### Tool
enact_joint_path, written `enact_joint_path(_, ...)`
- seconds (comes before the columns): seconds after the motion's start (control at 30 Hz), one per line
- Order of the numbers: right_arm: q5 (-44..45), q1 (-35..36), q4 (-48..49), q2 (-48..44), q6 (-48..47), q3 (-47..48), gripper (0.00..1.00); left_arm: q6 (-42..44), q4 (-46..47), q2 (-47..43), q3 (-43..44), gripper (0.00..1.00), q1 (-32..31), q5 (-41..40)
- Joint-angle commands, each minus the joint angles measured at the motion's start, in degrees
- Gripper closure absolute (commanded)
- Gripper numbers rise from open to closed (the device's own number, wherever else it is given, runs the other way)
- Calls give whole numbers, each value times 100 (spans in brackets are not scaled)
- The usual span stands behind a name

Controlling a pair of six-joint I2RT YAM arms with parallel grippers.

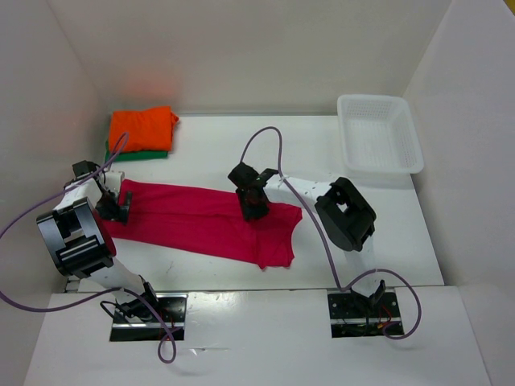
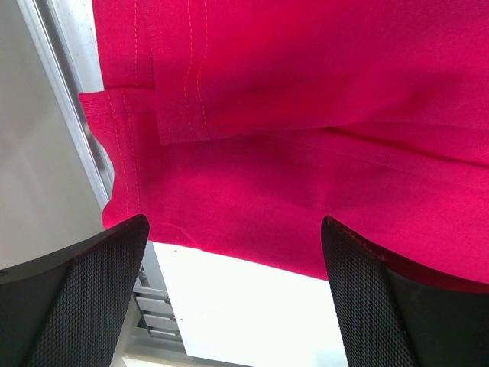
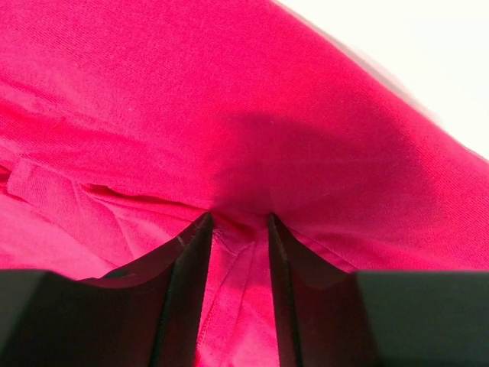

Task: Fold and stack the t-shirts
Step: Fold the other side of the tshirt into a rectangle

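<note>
Magenta-red t-shirt (image 1: pixel 201 225) spread | orange t-shirt (image 1: pixel 142 126) atop green t-shirt (image 1: pixel 138 153) | basket (image 1: pixel 378 133) far-right corner

1. A spread t-shirt (image 1: pixel 201 225) is laid across the middle of the table (image 1: pixel 233 153) (left to right).
2. Behind it, far left, a folded t-shirt (image 1: pixel 143 127) is stacked upon a lower t-shirt (image 1: pixel 138 153).
3. A basket (image 1: pixel 380 167) is set far right.

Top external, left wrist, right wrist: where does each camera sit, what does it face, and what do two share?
Top external: above, behind the arms, looking down at the table; both arms show.
Left wrist: looks down at the red shirt; open left gripper shows.
Right wrist: close on the shirt; right gripper is closing on it.
Shared: red shirt.
</note>
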Motion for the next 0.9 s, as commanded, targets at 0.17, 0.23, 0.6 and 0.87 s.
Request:
enact_joint_path(0.17, -62, -11, -40, -200, 54, 13, 64, 25, 41, 64, -23, 0, 24, 24)
enact_joint_path(0.23, -62, -11, -40, -271, 54, -49, 64, 25, 41, 64, -23, 0, 24, 24)
enact_joint_path(0.6, -238, -11, -145, -508, 106, -163, 90, 78, 41, 117, -23, 0, 24, -29)
enact_joint_path(0.87, -694, 94, -207, -702, 106, -163, 100, 78, 41, 117, -23, 0, 24, -29)
